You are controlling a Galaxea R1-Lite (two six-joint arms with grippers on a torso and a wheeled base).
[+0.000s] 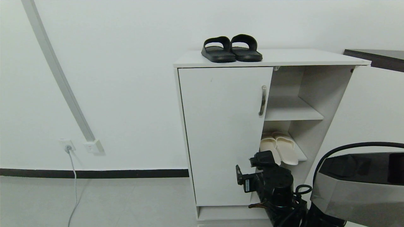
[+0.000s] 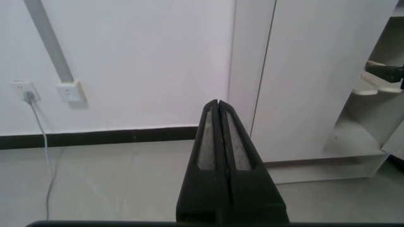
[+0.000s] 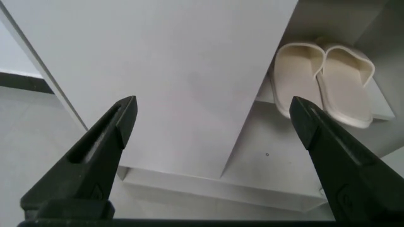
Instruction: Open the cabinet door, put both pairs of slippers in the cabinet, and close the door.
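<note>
- White cabinet: right door swung open, left door shut
- Black slippers side by side on cabinet's top
- Cream slippers on its lower shelf

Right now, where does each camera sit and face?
Head: up top, facing forward and down at the cabinet; right arm low.
Left wrist: low, left of cabinet, facing closed door; shut left end effector.
Right wrist: close by the door edge, facing cream slippers; open right end effector.
All share the closed door.
</note>
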